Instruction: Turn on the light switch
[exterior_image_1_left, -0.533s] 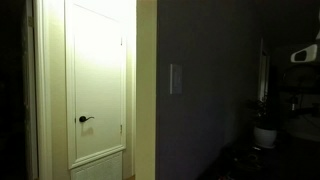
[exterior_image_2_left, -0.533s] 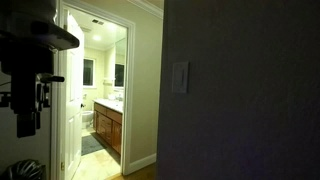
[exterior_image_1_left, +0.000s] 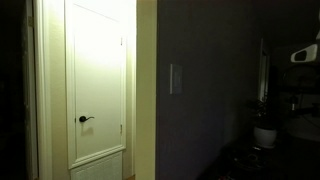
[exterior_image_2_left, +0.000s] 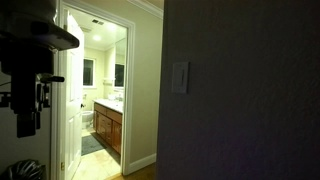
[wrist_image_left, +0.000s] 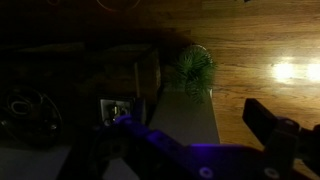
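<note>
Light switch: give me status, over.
Pincer looks open, empty, facing wood floor. Small pale rectangular wall-plate light switch untouched on dark wall. Nothing seen in front of it.

Black, blocky gripper

Floor glossy wood; door smooth, pntd; wall matt; light switch smooth.

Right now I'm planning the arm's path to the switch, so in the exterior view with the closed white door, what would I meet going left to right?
white door → pale wall corner → light switch → potted plant
</note>
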